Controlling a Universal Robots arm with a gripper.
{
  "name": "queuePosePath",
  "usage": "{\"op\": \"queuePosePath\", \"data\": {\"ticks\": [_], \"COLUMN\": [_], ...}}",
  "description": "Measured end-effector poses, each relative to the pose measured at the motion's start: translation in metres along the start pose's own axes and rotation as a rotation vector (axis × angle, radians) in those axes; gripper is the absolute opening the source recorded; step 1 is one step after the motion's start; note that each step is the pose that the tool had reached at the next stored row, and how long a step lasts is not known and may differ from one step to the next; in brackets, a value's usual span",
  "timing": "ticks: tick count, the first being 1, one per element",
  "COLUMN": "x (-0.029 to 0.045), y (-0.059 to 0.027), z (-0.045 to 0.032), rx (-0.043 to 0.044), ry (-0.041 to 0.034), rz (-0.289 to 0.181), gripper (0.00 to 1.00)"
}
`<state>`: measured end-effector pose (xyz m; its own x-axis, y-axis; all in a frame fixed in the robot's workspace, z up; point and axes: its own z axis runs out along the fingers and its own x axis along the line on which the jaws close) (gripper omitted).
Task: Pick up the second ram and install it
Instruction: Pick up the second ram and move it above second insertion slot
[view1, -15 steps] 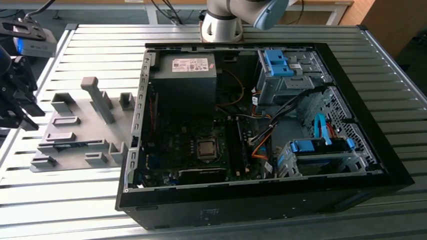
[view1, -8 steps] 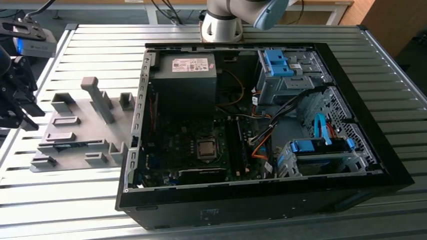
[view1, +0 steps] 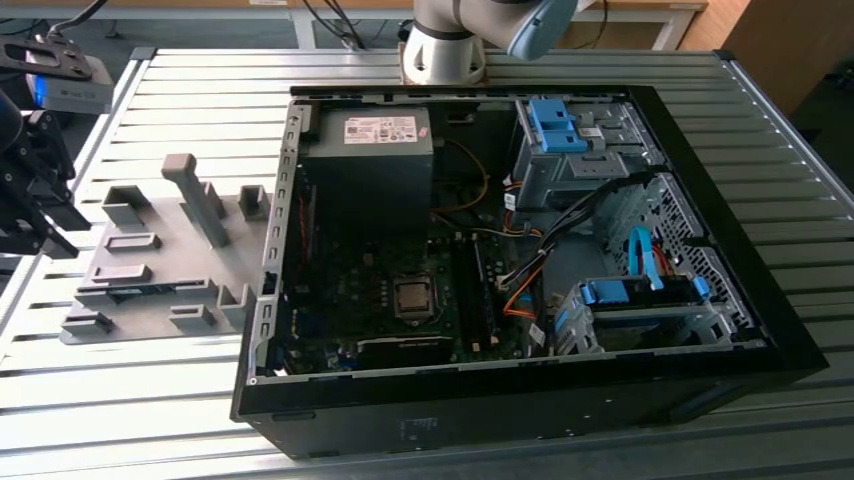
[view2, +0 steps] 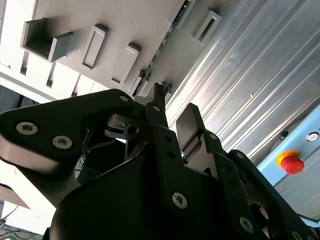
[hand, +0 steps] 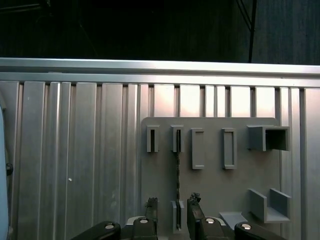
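The second ram is a thin strip standing on edge in the slots of the grey fixture plate. In the second wrist view the ram runs along the plate as a dark line with green specks. The exterior view shows the ram as a bluish strip low on the plate. My gripper is open and hangs above one end of the strip, one finger on each side and clear of it. Its black fingers hold nothing. In the exterior view my gripper sits at the far left edge.
An open computer case with motherboard, power supply and blue drive brackets lies on the slatted metal table, to the exterior view's right of the fixture plate. Grey blocks and a tall post rise from the plate. A red stop button sits beside the table.
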<state>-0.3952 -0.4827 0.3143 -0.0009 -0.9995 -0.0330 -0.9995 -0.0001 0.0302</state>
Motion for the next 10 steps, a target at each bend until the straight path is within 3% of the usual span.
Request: {"op": "queuePosePath", "data": {"ticks": [2,6,8,10], "x": [0.0000,0.0000,0.0000,0.0000], "y": [0.0000,0.0000,0.0000,0.0000], "z": [0.0000,0.0000,0.0000,0.0000], "rx": [0.0000,0.0000,0.0000,0.0000], "ry": [-0.0040,-0.0051,-0.0132,-0.0135], "rz": [0.000,0.000,0.000,0.000], "gripper": [0.37,0.37,0.37,0.37]}}
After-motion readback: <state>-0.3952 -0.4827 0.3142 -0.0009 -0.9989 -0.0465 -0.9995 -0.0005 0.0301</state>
